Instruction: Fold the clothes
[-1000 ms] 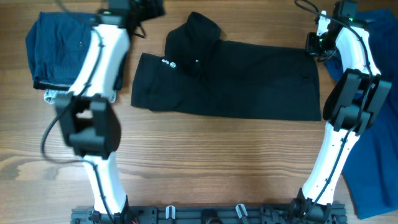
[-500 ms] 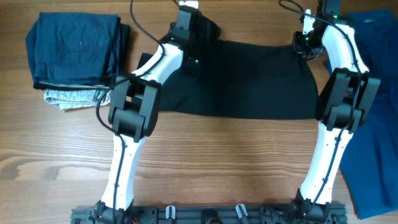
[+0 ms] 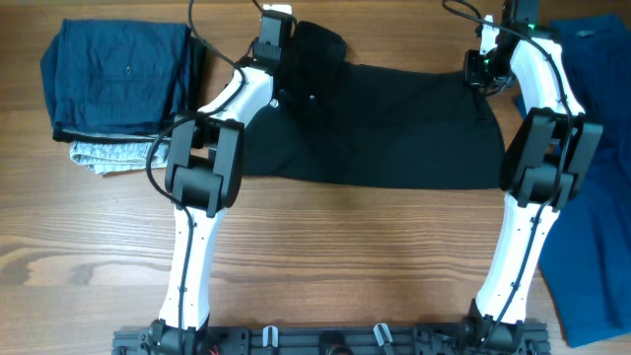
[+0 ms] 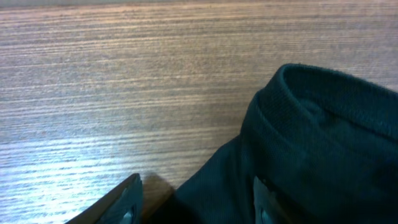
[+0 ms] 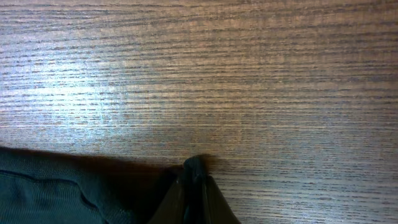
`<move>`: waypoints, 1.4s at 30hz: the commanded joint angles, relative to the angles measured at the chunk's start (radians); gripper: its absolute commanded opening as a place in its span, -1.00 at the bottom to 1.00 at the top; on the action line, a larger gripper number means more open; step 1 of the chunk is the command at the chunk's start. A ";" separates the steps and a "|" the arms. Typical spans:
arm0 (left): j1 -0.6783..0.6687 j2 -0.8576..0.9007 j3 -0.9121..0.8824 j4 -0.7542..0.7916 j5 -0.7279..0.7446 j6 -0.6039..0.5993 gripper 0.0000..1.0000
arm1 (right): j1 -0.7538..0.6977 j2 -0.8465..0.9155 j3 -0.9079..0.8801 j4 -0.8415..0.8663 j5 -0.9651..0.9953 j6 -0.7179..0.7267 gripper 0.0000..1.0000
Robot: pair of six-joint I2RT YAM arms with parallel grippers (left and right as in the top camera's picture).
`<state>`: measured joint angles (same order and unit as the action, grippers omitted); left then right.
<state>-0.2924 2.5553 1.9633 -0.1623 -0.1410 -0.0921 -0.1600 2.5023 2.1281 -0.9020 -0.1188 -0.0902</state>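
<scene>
Left tool, now astride sleeve edge

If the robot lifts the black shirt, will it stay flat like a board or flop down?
Probably flop: the black shirt lies bunched and folded over itself. It's likely light: the right gripper pinches just one edge.
</scene>
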 commanded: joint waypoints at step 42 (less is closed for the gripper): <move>0.060 0.014 0.090 0.039 0.381 0.062 -0.77 | 0.014 0.058 -0.010 -0.021 -0.001 0.015 -0.92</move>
<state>-0.2359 2.5534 2.0006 -0.1204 0.1837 -0.0383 -0.1585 2.5023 2.1300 -0.9115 -0.1192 -0.0902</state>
